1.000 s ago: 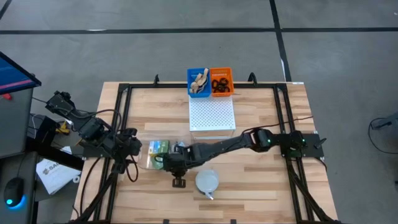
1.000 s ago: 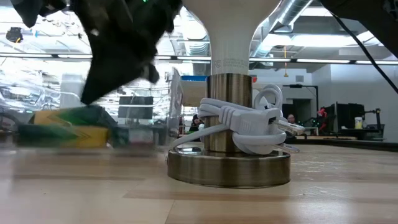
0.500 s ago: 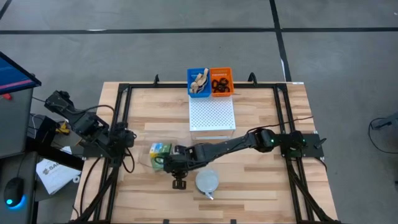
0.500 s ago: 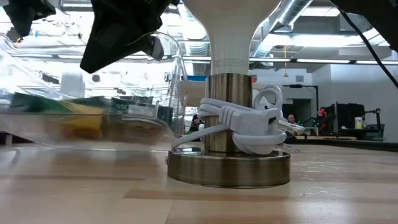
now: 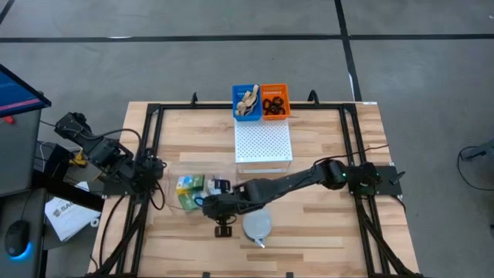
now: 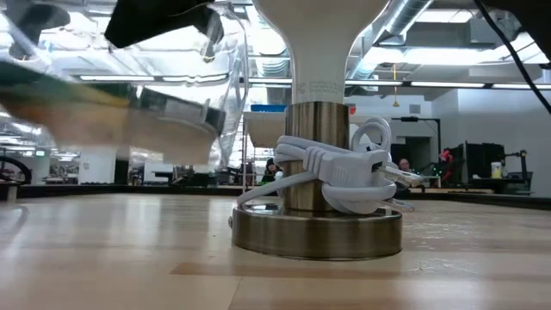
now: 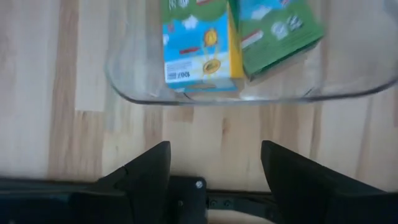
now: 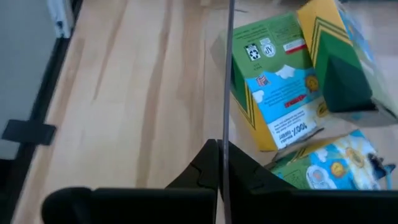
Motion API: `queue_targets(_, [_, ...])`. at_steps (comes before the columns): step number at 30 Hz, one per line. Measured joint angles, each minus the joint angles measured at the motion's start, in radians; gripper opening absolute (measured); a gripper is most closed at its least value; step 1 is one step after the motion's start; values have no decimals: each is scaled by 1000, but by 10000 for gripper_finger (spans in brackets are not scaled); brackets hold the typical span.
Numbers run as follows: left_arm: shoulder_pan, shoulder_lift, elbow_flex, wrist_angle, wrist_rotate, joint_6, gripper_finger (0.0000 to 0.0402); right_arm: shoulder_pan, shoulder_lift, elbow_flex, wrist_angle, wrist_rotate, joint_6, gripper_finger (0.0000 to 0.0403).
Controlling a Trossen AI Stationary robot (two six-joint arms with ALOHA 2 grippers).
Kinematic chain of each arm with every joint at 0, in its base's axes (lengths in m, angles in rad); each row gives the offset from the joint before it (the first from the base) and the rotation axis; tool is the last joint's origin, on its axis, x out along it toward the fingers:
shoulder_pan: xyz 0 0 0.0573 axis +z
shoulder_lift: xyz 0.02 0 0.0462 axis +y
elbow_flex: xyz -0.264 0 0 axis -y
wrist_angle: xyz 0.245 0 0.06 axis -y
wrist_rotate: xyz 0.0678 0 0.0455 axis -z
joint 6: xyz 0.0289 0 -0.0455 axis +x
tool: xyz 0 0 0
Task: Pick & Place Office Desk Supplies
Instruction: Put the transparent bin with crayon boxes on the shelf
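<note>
While the low view blurs most of what hangs at its upper left, it does show a clear container [image 6: 129,103] lifted off the counter [image 6: 275,258], its contents only a smear of yellow and green. Its far edge is cut off by the picture's left side. From above, the right end effector [image 5: 210,202] is largely hidden under its own arm, so its fingers cannot be read there. The right wrist view settles it: the two dark fingers [image 8: 202,168] are pinched together on the thin transparent wall of the container [image 8: 227,93], which runs edge-on between them. Inside lie yellow-and-green crayon boxes [image 8: 277,99], one flat with its printed face up, another tilted against it, and a third partly cut off at the picture's edge.

In the high view the container [image 5: 166,197] sits near the counter's left-front area, holding the crayon boxes [image 5: 189,189], between the two arms. The left end effector [image 7: 214,171] is beside the left frame rail, its fingers spread wide apart, holding nothing; its wrist view looks down on the rounded rim of the container [image 7: 143,96] and two crayon boxes [image 7: 199,46].

A brass lamp base [image 6: 316,228] wrapped in white cable stands just beside the right arm. At the rear of the counter [image 5: 324,232] a blue bin [image 5: 247,103] and an orange bin [image 5: 274,101] sit side by side behind a white perforated board [image 5: 263,143]; their contents are too small to identify.
</note>
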Motion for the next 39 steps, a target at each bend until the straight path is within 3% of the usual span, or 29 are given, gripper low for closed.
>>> queue_targets(13, [0, -9, 0, -96, -8, -41, 241, 5, -65, 0, -63, 27, -3, 0])
queue_targets(26, [0, -19, 0, -102, -12, -43, 241, -6, -179, 0, -150, 137, 13, 0])
queue_targets(39, [0, -19, 0, -83, -67, -51, 241, 14, -291, 0, -451, 210, 42, 0])
